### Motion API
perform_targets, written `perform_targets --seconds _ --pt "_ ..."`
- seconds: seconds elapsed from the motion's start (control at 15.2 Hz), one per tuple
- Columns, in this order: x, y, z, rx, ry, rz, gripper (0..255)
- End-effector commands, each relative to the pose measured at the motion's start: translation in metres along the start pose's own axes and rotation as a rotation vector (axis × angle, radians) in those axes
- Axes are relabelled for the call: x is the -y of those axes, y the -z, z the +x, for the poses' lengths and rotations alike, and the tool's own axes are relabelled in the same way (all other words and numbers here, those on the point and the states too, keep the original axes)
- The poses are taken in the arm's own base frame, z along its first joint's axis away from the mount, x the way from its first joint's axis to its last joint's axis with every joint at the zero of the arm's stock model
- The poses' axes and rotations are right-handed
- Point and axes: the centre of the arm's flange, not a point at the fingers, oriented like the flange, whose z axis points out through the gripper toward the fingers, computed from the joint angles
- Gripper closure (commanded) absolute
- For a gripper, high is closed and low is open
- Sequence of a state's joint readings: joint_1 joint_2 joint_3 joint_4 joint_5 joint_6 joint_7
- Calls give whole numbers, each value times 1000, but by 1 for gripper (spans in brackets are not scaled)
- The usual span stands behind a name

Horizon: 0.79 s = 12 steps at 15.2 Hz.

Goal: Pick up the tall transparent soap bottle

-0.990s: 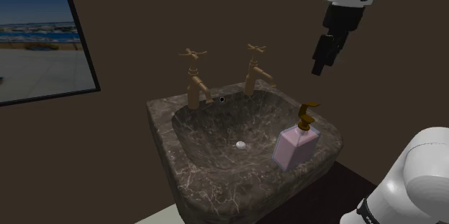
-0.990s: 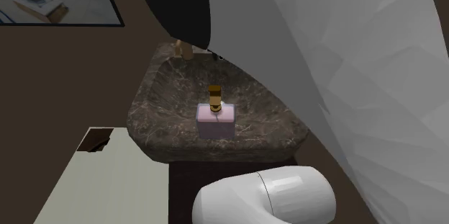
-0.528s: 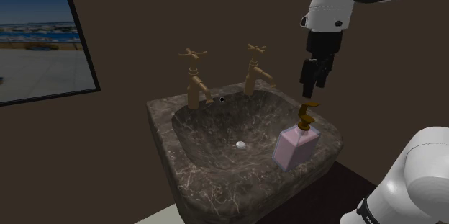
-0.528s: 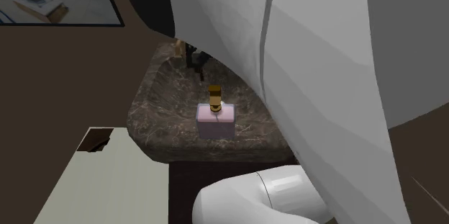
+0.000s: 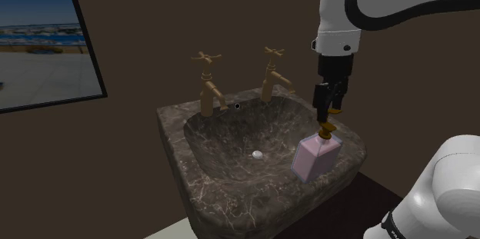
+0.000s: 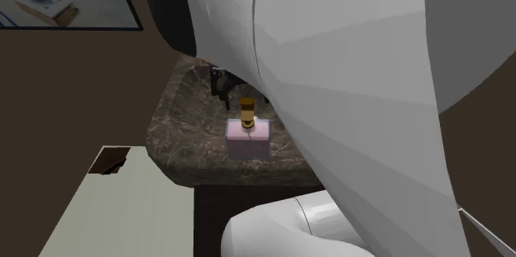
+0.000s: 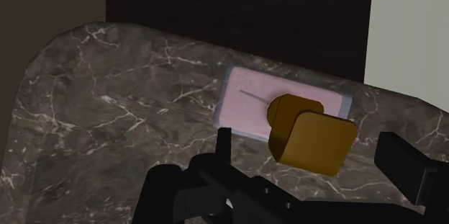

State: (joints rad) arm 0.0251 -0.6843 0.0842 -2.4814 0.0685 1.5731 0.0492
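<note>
The gripper hung over the pink soap bottle on the marble sink. Its spread fingers flanked the gold pump.

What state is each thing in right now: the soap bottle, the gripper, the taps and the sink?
soap bottle: upright on the sink's rim, not held.
pump: on the bottle, between the fingers, no contact seen.
gripper: open, pointing down, just over the pump.
tap at the shoulder view's left: no water running.
tap at the shoulder view's right: no water running.
sink: no water seen in the basin.
</note>
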Motion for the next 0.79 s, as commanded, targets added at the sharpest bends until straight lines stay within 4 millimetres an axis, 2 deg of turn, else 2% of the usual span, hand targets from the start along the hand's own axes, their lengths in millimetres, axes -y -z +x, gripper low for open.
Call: perform_targets --seconds 0.0,0.13,0.2,0.73 --pt "0 -14 3 0 0 0 0" --pt "0 -14 3 0 0 0 0" --pt "0 -15 3 0 0 0 255" --pt "0 -15 3 0 0 0 255"
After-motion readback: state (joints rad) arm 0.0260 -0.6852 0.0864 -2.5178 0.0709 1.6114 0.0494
